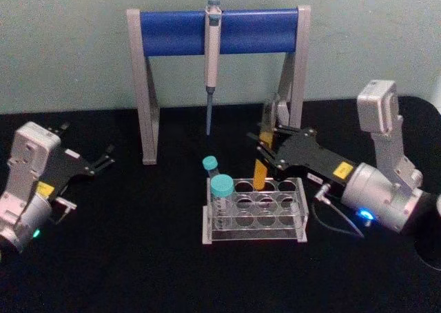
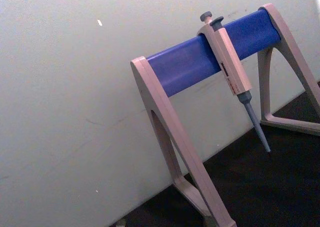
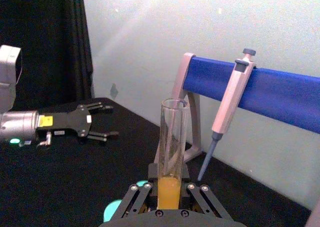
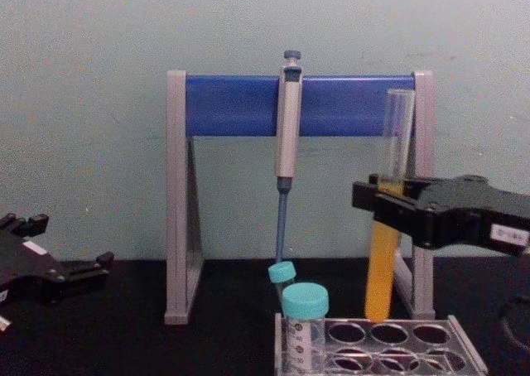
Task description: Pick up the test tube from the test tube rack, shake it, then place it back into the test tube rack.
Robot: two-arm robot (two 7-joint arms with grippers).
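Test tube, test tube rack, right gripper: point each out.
test tube (image 4: 383,281), chest view, on its orange liquid.
test tube rack (image 1: 255,239), head view, on its front base edge.
right gripper (image 1: 265,146), head view, midway between fingertips.

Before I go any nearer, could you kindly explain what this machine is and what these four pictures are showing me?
It is a machine with two arms, each ending in a claw. One picture looks down from its head, one looks forward from its chest, and one comes from each wrist. On the black table stand a clear test tube rack holding two teal-capped vials, and behind it a stand with a hanging pipette. The right claw is shut on the test tube, nearly upright, its orange liquid end at a back-row hole. The left claw sits open and empty at the left.
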